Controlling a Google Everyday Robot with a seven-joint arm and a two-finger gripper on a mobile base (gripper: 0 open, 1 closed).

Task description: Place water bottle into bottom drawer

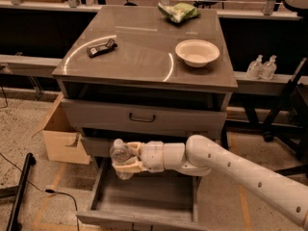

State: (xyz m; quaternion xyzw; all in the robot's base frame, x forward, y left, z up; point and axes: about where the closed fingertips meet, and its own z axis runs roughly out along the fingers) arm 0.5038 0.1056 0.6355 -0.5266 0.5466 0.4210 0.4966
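- We find the water bottle (119, 153) upright, white cap on top, held in the air above the rear left part of the bottom drawer (154, 198). It is clear of the drawer floor.
- The tool (125, 159) is closed around the bottle's body, and its tan fingers (131, 166) press against the clear plastic.
- The white arm (231, 170) reaches in from the lower right and runs level in front of the cabinet.
- The bottom drawer stands pulled out toward the camera, and we see only bare grey inside.
- Above the bottle, the upper drawer (144, 117) shows a black handle on its front.
- On the table (139, 37) we note a pale bowl (197, 52) at the right, a small black object (102, 47) at the left, and a green bag (179, 11) at the far edge, all well apart.
- Two pump bottles (262, 67) stand side by side on a ledge to the right of the table.
- A cardboard box (60, 134) sits on the floor at the cabinet's left side.
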